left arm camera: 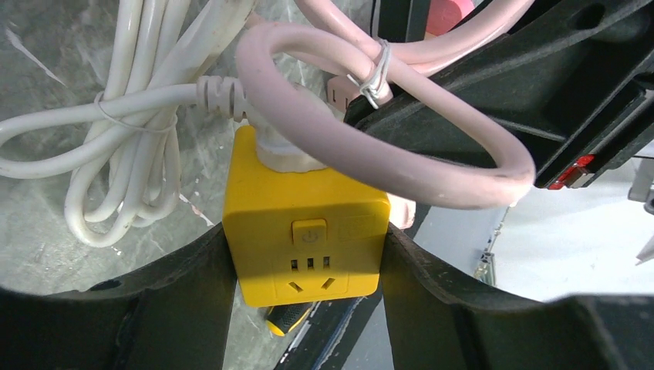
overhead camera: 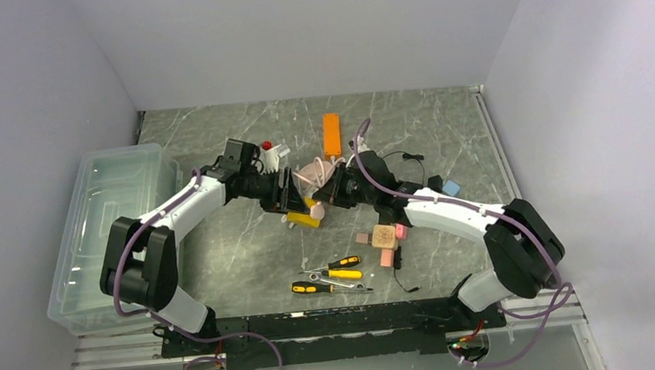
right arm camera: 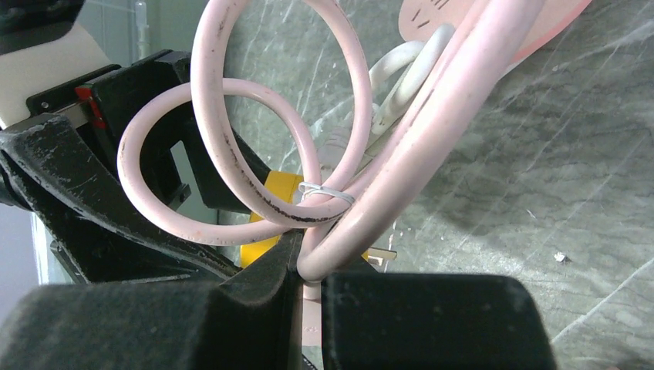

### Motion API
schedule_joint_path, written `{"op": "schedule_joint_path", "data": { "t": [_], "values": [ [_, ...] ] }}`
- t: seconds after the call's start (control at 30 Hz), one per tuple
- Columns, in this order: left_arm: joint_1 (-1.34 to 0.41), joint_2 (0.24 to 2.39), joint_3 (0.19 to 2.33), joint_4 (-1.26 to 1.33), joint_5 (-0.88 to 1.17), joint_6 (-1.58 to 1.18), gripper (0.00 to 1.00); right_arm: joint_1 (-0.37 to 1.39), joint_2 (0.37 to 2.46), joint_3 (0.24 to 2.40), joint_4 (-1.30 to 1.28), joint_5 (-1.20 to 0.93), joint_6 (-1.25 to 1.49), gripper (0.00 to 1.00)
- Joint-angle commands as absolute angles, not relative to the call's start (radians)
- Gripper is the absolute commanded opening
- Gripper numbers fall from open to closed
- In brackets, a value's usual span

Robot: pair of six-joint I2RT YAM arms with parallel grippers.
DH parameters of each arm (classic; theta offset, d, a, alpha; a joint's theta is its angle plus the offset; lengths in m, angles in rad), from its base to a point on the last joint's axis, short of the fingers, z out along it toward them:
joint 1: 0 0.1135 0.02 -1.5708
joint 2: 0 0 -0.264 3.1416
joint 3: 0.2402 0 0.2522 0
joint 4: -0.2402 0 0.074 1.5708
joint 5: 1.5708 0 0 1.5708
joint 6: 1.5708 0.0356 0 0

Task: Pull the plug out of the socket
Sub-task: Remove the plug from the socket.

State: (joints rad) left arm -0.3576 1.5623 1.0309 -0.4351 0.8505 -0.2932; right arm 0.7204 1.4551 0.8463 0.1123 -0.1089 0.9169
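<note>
Left claw point(left arm camera: 306, 247) clamps yellow plastic cube socket point(left arm camera: 293, 193), right claw point(right arm camera: 308, 297) pinches looped pink cord point(right arm camera: 432, 129): pull straight apart.

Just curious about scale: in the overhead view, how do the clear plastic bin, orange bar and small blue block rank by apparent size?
1. clear plastic bin, by far the largest
2. orange bar
3. blue block, smallest, though nearer the camera than the bar

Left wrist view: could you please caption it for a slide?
Left gripper clamps the yellow socket beneath a looped pink cable.
</note>
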Motion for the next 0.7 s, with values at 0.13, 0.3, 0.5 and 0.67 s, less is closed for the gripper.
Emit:
{"op": "schedule_joint_path", "data": {
  "t": [0.13,0.3,0.5,0.67],
  "values": [
    [-0.346,1.512,1.075,-0.491,0.778,-0.235,0.00,0.666,1.471,0.886,0.097,-0.095,0.875,0.00],
    [-0.288,1.530,1.050,-0.444,0.811,-0.306,0.00,0.693,1.417,0.821,0.136,-0.029,0.898,0.00],
    [-0.250,1.537,1.030,-0.402,0.838,-0.353,0.00,0.767,1.369,0.796,0.117,0.079,0.898,0.00],
    [-0.245,1.543,1.031,-0.407,0.850,-0.340,0.00,0.774,1.370,0.796,0.092,0.089,0.903,0.00]
  ]
}}
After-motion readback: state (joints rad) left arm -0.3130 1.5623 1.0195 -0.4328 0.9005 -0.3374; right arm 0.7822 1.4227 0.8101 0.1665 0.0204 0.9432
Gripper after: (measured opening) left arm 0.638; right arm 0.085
